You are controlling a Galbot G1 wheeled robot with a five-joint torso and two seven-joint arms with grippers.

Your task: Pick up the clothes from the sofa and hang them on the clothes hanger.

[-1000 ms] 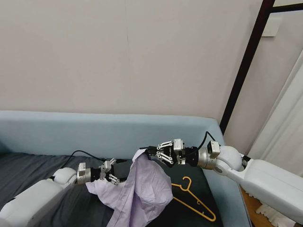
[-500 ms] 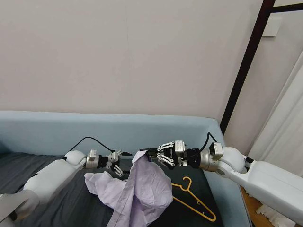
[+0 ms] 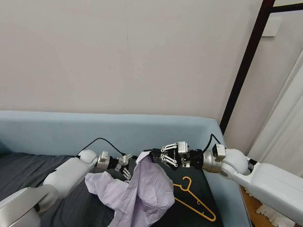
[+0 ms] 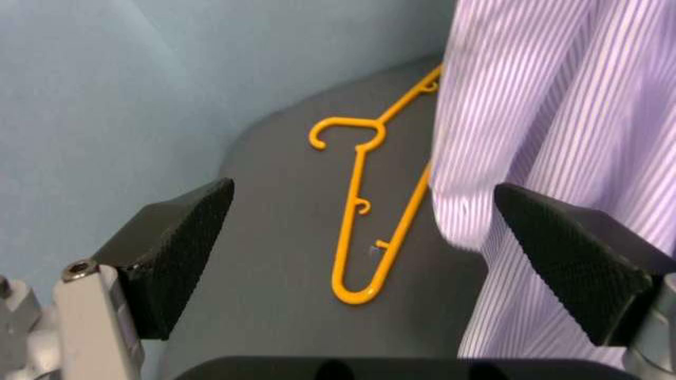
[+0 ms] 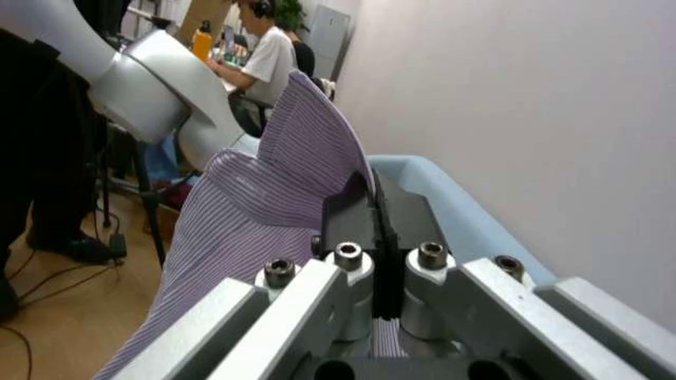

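Observation:
A lavender striped shirt (image 3: 142, 191) hangs in a bunch above the sofa's dark seat (image 3: 28, 172). My right gripper (image 3: 149, 156) is shut on its top edge and holds it up; in the right wrist view the fingers (image 5: 354, 218) are pressed together on the cloth (image 5: 264, 202). Just left of that held edge my left gripper (image 3: 126, 165) stands open. In the left wrist view its pads (image 4: 174, 241) are wide apart, with the shirt (image 4: 549, 119) beside one of them. An orange hanger (image 3: 195, 198) lies flat on the seat to the right of the shirt (image 4: 357, 229).
The light blue sofa back (image 3: 109, 132) runs behind both arms, and its right armrest (image 3: 232, 198) ends near my right arm. A black upright pole (image 3: 246, 66) and a white curtain (image 3: 284, 127) stand to the right.
My left arm has reached right and forward, from the shirt's lower left fold up to near the held top edge. The right gripper has kept its hold and barely shifted.

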